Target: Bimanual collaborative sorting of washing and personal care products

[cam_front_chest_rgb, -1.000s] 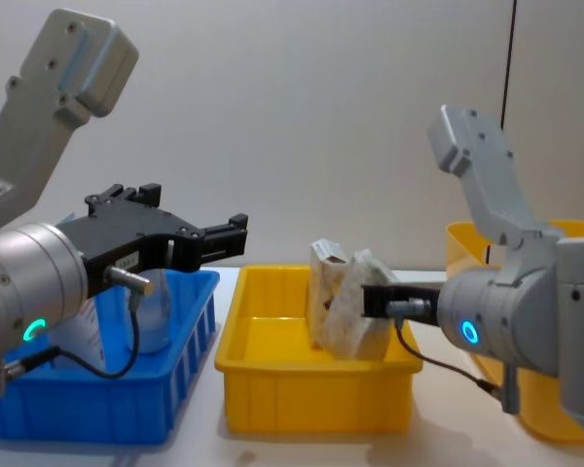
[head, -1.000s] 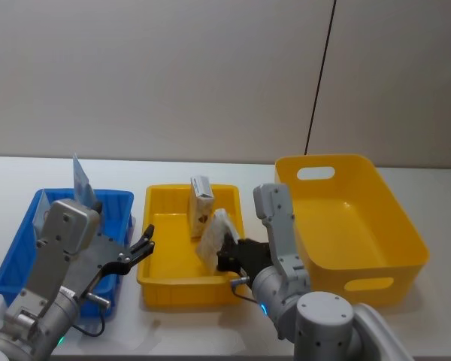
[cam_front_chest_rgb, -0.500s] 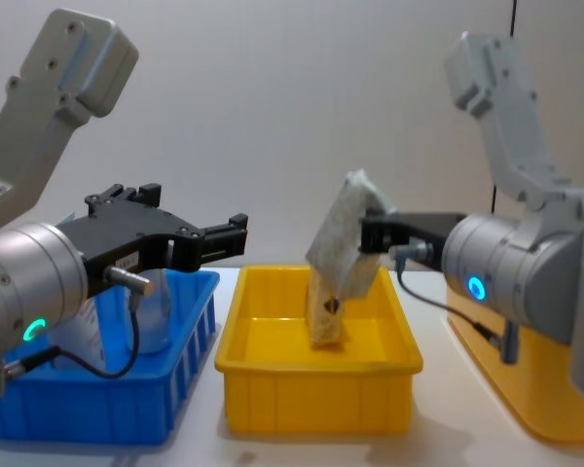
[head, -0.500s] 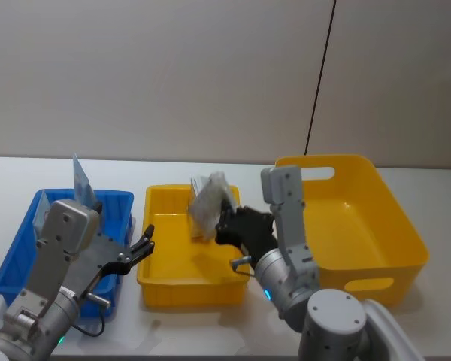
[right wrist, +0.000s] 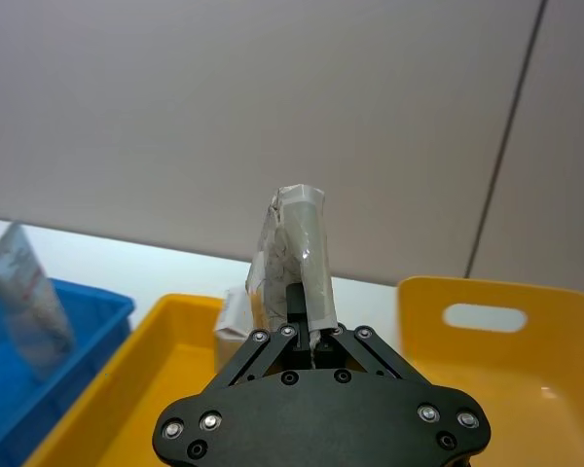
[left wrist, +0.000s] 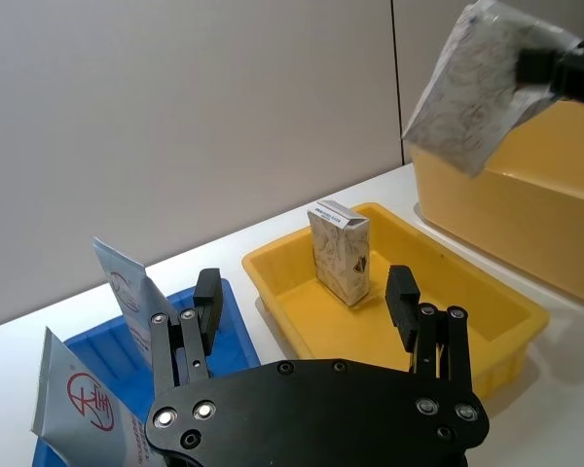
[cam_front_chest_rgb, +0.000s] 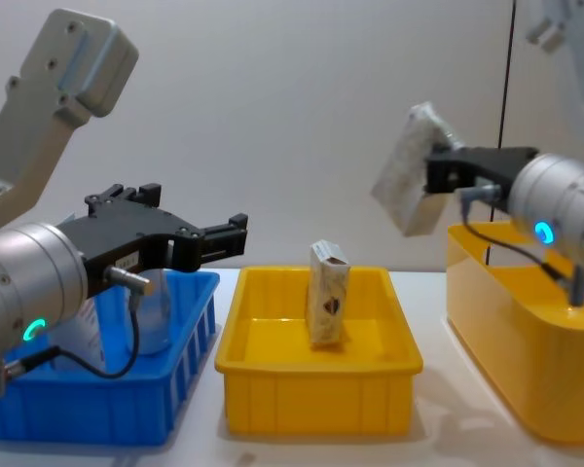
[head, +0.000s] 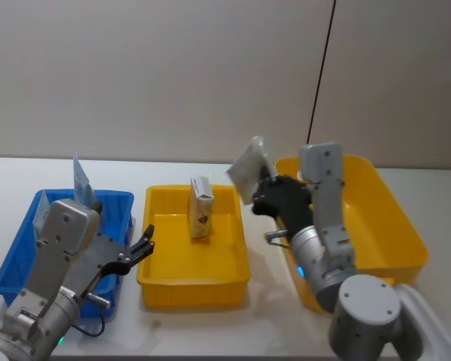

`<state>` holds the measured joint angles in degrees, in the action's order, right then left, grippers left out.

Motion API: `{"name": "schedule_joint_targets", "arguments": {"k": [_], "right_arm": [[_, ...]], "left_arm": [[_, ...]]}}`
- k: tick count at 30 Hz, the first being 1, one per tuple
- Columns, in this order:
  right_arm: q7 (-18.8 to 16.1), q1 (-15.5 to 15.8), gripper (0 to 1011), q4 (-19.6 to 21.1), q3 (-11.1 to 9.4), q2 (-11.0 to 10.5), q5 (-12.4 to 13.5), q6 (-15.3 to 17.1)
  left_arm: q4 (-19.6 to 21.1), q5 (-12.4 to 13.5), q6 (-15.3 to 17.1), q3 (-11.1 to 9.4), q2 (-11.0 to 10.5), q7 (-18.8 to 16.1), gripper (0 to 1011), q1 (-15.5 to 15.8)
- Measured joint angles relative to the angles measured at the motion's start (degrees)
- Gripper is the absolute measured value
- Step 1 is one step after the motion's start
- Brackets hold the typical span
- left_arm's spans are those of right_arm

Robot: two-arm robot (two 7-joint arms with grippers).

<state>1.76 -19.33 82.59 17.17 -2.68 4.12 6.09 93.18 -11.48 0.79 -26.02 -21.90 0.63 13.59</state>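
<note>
Cream packet (cam_front_chest_rgb: 407, 187) pinched aloft in the right gripper (cam_front_chest_rgb: 434, 178); below-left of it, a second packet (cam_front_chest_rgb: 327, 294) stands in the yellow tray (cam_front_chest_rgb: 316, 397). Left gripper (cam_front_chest_rgb: 234, 236) gapes wide beside the blue bin (cam_front_chest_rgb: 88, 409).

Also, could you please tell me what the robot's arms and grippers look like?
Both arms have light grey, rounded casings with a teal ring light near the wrist. The left gripper and right gripper are black, bolted with silver screws; thin black cables loop beside each.

Bright, soft, even light from above. Pale, soft-edged shadows lie on the desk (cam_front_chest_rgb: 448, 428) beside the yellow tray (cam_front_chest_rgb: 316, 399), whose rim carries a mild sheen.
</note>
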Motion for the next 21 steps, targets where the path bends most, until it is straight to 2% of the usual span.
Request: {"name": "schedule_joint_targets", "arguments": {"k": [10, 21], "right_arm": [[2.21, 0.36, 5, 2.41, -2.96, -2.03, -1.80, 3.03], [2.42, 0.54, 5, 3.32, -5.77, -4.02, -2.40, 8.71]], "left_arm": [[0.00, 0.00, 0.00, 0.00, 0.00, 0.00, 1001, 0.00], [0.00, 0.00, 0.00, 0.00, 0.00, 0.00, 1002, 0.00]]}}
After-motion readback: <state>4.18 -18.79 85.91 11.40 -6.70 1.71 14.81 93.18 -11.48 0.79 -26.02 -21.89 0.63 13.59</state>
